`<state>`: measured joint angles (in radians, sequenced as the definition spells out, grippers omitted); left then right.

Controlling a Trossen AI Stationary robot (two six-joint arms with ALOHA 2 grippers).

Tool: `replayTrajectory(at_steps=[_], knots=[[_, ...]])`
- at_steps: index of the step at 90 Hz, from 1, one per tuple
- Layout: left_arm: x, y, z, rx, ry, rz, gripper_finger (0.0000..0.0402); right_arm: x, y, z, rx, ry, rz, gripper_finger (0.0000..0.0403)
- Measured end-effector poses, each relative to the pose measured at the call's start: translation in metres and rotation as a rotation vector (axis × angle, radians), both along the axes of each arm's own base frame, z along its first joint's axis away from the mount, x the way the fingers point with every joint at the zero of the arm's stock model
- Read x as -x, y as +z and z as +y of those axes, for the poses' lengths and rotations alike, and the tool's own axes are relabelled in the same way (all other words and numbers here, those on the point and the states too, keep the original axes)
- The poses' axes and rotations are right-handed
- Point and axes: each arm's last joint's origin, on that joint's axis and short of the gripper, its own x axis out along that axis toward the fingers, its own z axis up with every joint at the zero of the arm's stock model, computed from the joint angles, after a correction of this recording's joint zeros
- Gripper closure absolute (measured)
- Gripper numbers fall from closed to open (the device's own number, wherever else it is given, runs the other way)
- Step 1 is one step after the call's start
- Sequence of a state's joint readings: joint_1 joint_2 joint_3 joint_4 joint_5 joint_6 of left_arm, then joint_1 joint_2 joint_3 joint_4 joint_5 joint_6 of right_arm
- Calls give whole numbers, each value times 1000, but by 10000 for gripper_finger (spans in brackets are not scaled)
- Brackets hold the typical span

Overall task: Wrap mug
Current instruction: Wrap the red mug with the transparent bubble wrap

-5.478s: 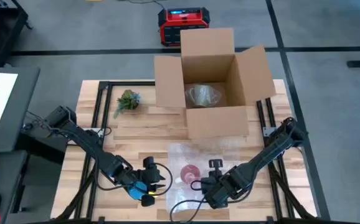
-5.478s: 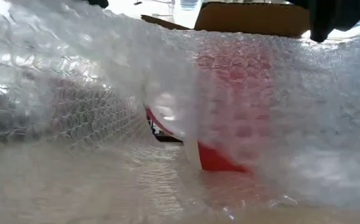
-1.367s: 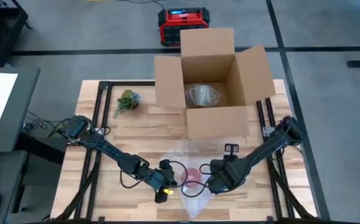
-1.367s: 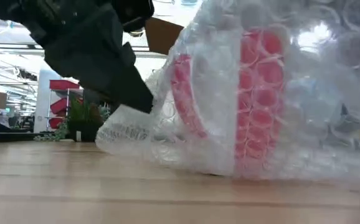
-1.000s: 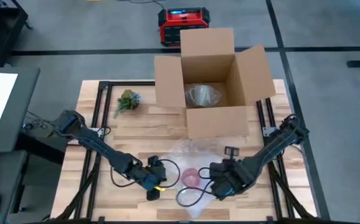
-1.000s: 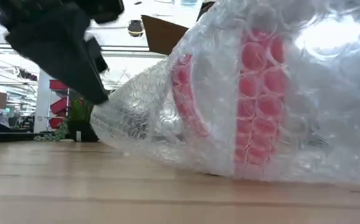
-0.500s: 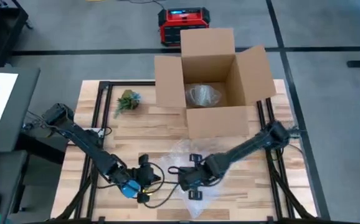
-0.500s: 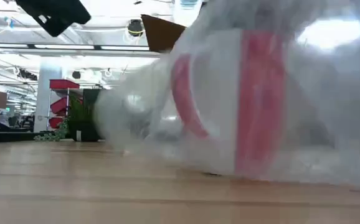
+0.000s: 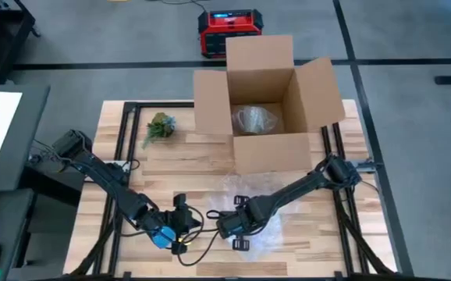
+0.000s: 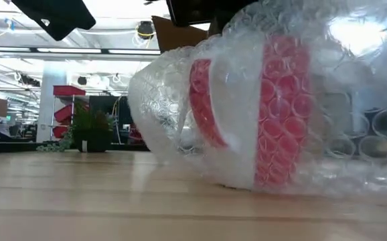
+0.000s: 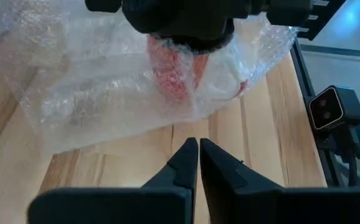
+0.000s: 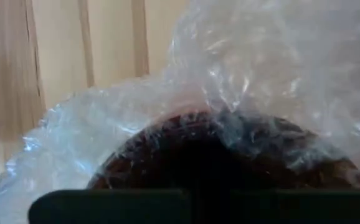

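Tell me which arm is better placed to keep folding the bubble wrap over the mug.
Right, probably. The right gripper is directly over the mug and its bubble wrap. The left gripper is shut and sits clear of the wrap, over bare table.

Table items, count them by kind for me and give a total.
Mug: 2
Bubble wrap sheet: 1
Cardboard box: 1
Small plant: 1
Total: 5

Right tool (image 9: 231,225) over bubble wrap (image 9: 268,204)
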<state>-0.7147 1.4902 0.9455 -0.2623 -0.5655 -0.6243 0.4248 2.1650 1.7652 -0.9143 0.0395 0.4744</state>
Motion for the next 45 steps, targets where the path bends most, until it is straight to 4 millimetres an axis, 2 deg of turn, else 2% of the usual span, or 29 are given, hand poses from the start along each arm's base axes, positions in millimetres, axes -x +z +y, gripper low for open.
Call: replayTrajectory(at_steps=[9, 21, 29, 45], knots=[[0, 0, 0, 0, 1, 1, 402, -2, 15, 1, 5, -22, 19, 402], [0, 0, 0, 1, 1, 0, 402, -2, 47, 1, 17, -40, 43, 402], [0, 0, 0, 0, 1, 1, 402, -1, 62, 2, 25, -45, 53, 402], [0, 0, 0, 1, 1, 1, 402, 5, 87, 19, 39, 7, -7, 402]])
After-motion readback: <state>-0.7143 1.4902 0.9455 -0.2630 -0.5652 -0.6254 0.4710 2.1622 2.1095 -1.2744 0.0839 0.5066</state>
